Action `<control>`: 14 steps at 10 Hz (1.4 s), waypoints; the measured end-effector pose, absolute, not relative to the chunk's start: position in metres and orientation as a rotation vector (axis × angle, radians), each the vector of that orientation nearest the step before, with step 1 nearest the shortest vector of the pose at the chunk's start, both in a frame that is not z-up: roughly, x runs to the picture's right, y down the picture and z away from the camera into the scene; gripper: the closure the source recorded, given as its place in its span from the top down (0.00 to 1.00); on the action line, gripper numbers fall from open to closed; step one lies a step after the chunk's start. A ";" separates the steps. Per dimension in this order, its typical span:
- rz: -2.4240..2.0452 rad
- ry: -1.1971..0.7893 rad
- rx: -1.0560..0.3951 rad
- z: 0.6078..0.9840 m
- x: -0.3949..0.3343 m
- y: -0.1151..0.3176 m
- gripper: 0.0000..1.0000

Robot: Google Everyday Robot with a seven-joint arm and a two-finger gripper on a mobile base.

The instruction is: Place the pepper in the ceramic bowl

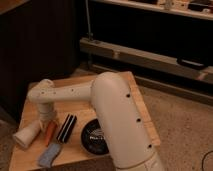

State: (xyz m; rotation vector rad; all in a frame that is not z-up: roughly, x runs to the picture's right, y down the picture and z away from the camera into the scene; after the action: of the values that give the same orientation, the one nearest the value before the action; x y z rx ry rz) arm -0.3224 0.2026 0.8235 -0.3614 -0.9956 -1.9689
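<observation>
The pepper [51, 131], small and orange-red, lies on the wooden table [135, 107] between a whitish cup and a black ridged bar. My gripper [47, 120] hangs at the end of the bent white arm, right over the pepper's upper end; the wrist hides how it meets the pepper. The ceramic bowl [91, 138], round and black with pale marks in its centre, sits to the right of the bar. The arm's thick white link covers the bowl's right side.
A translucent whitish cup [26, 135] lies on its side left of the pepper. The black ridged bar [66, 128] lies just right of it. A blue-grey cloth-like item [49, 155] rests near the table's front edge. Dark cabinets and a metal rail stand behind.
</observation>
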 end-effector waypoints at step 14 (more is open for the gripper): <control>-1.978 -0.928 -0.351 0.820 -0.293 0.151 0.32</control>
State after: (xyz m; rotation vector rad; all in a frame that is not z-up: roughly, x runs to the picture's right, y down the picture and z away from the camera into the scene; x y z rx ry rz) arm -0.2927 0.1510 0.8203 -0.3506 -0.9276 -1.9776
